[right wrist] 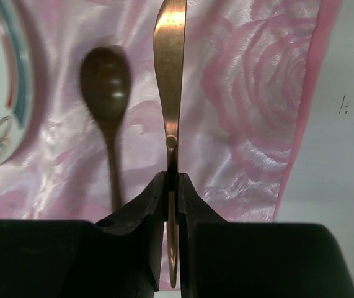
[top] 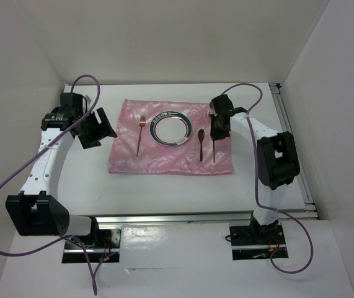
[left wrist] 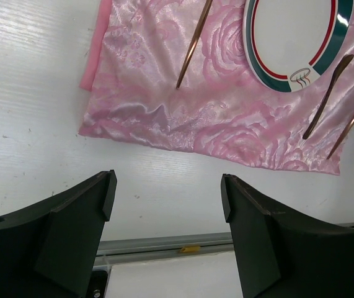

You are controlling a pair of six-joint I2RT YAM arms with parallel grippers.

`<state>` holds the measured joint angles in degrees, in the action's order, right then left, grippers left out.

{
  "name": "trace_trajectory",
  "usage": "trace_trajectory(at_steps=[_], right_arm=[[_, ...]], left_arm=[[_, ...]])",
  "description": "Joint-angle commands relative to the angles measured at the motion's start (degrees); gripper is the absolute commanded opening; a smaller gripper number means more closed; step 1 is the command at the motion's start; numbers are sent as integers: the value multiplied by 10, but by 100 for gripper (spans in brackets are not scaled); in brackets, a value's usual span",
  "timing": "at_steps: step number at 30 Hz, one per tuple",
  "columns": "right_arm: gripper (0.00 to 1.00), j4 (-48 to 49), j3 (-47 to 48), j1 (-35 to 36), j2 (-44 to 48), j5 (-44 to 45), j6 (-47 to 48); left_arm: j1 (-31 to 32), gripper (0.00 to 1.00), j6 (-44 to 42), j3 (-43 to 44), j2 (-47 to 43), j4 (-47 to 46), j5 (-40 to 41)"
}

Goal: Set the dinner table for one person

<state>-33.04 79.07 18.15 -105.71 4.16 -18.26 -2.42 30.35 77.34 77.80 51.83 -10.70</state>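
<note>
Three plain white walls stand around me: a back wall [top: 177, 37], a left wall [top: 6, 93] and a right wall [top: 344, 105]. My dinner table [top: 84, 186] is white and flat. A shiny silver rail [top: 177, 217] runs along its near edge, and a side rail [top: 293, 143] runs down its right. The light is soft and even.

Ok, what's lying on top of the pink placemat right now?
A fork, a plate and a spoon lie on the placemat. The right gripper is shut on a copper utensil over its right side; whether that touches the cloth is unclear. The table beneath is covered.
</note>
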Motion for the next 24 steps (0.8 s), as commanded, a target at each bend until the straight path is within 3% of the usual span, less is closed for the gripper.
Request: trace_trajectory(at_steps=[1, 2, 5, 6, 7, 11, 15, 24], right_arm=[[0, 27, 13, -14, -31, -11, 9], [1, 33, 13, -14, -38, -11, 9], [18, 33, 20, -14, -63, -17, -5], [26, 25, 20, -14, -63, -17, -10], [42, 14, 33, -14, -68, -17, -10], [81, -28, 63, -14, -35, 0, -32], [100, -74, 75, -19, 45, 63, -66], [100, -128, -72, -92, 297, 166, -150]], left_arm=[[2, 86, 0, 11, -5, -8, -7], [2, 86, 0, 11, 0, -8, -7], [2, 86, 0, 11, 0, -8, -7], [2, 86, -5, 11, 0, -8, -7], [2, 86, -6, 18, 0, -8, -7], [2, 86, -11, 36, 5, 5, -13], [2, 86, -16, 62, 5, 21, 8], [2, 87, -21, 89, -3, 24, 19]])
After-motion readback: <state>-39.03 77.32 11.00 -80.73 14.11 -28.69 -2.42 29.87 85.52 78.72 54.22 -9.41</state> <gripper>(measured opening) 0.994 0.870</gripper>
